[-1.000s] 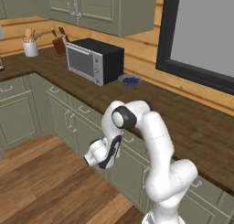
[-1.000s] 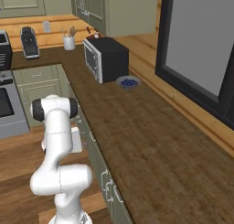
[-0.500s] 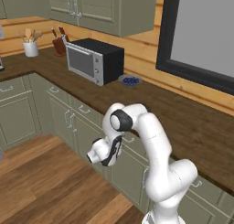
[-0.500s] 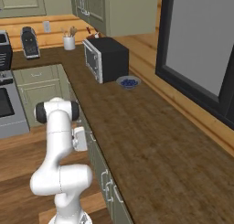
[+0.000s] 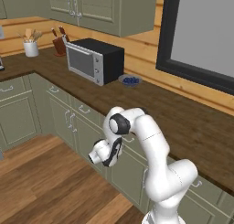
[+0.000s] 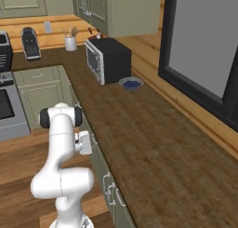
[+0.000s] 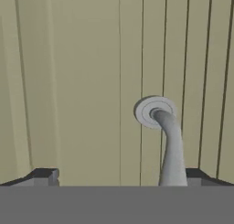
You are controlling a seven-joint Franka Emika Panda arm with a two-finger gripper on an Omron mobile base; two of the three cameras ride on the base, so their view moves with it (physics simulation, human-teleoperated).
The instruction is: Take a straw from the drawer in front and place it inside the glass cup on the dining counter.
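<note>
Right, I'm down low at the cabinet run, and my two-finger gripper (image 7: 117, 176) is pressed up close to the sage-green panelled front of the drawer (image 7: 82, 81). Straight ahead of me is the small silver bar handle (image 7: 170, 145): its round mounting foot sits on the panel and the bar curves back toward me, ending just beside my right fingertip (image 7: 195, 174). My other dark fingertip (image 7: 43, 174) is well off to the left, so my jaws stand wide apart and I'm holding nothing.

From the left base view, my white arm folds down from the dark wood kitchen worktop (image 5: 183, 122) edge, with my hand (image 5: 106, 152) hanging in front of the cabinet faces. From the right base view, that same hand (image 6: 85, 142) sits tight against the green fronts below the worktop edge.

So where are we? Early, I'd say. The drawer looks shut, its front flat before me, and the handle is already between my fingers. It sits nearer my right fingertip, so I judge I need to shift across to get the bar centred before closing on it.

The straw I can't see; I take it to be inside this drawer. Neither the glass cup nor the dining counter is anywhere before me either.

Everything is left to do: grip the handle, pull the drawer out, pick up the straw, travel to the cup, and drop it in. Farther along the worktop, the black microwave (image 5: 93, 61) and the small blue bowl (image 5: 130, 80) play no part.
</note>
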